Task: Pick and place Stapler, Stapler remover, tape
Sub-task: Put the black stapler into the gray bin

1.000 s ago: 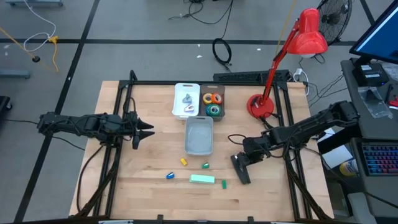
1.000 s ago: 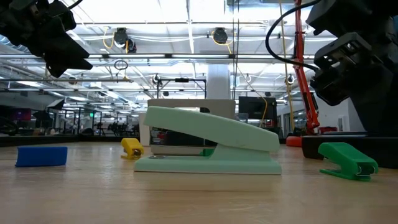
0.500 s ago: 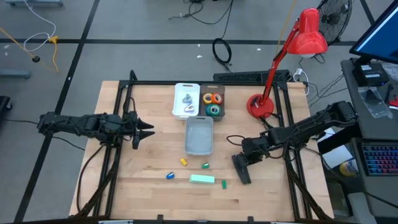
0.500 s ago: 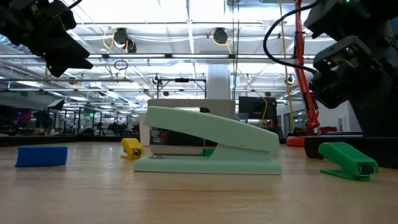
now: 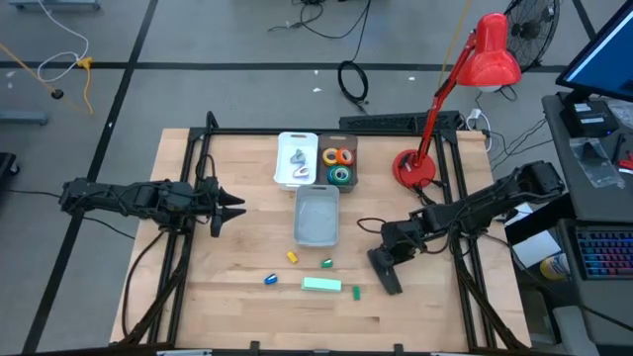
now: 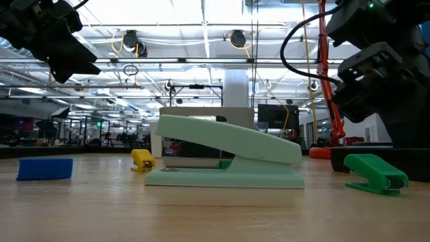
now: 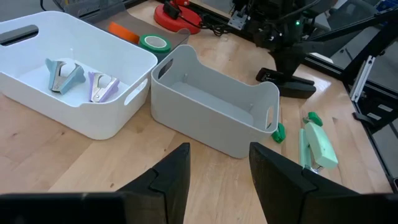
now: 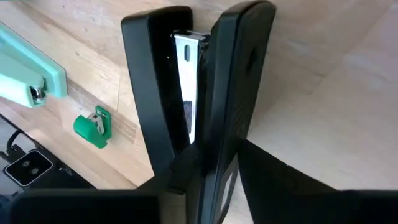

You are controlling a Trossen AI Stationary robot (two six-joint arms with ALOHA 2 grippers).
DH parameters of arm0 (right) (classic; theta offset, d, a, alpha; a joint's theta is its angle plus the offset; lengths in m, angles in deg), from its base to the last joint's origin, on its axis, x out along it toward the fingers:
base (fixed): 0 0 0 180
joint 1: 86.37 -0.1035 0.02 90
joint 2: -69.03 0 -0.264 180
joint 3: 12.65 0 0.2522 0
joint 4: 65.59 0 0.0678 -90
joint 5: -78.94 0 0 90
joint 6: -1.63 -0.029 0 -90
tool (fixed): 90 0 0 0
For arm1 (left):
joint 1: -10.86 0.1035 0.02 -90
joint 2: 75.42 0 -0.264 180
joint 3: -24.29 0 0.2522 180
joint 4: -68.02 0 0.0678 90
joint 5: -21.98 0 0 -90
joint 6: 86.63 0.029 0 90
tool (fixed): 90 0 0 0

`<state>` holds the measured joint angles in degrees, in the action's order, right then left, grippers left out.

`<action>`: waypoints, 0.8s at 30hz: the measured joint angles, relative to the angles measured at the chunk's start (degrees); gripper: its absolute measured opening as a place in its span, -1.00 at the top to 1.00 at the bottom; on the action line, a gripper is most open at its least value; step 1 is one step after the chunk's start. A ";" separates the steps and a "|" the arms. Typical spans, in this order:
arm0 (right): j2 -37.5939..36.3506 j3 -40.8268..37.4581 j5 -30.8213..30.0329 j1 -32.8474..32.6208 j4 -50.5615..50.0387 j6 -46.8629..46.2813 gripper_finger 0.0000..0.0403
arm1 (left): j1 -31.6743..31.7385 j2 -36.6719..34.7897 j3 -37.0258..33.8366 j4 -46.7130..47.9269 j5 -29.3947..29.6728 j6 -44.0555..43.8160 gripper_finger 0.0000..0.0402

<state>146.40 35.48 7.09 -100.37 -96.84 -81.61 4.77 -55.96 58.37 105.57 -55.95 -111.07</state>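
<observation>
The left arm is held raised over the table's left side, its left gripper point(image 5: 235, 210) parted and holding nothing, while the bent right arm sets its right gripper point(image 5: 382, 259) around a black stapler point(image 5: 384, 270).

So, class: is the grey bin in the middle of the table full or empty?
Empty: the grey bin shows a bare floor in the left wrist view, and the high view agrees.

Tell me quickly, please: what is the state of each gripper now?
Left gripper: open, holding nothing, above the table's left side.
Right gripper: at the black stapler; whether it grips cannot be told.
</observation>
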 joint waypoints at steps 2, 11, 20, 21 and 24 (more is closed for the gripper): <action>-0.04 0.00 0.06 0.02 -0.09 0.04 0.62 | 0.00 0.00 0.00 -0.02 0.00 0.00 0.17; -0.84 -0.17 -1.13 0.00 -0.09 0.45 0.83 | 0.00 0.02 0.00 0.02 0.00 0.06 0.17; -6.00 -0.37 -2.72 0.04 -0.21 -1.14 0.83 | 0.00 0.00 0.00 0.02 0.01 0.28 0.17; -6.94 -0.37 -2.57 0.04 -0.21 -1.45 0.83 | 0.00 0.00 0.00 0.02 0.00 0.26 0.17; -10.05 -0.37 -2.95 0.04 0.95 -2.56 0.83 | 0.00 0.02 0.00 0.00 0.00 0.24 0.17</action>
<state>136.34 35.11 4.14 -100.32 -95.89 -84.17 4.77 -55.94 58.37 105.57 -55.95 -110.83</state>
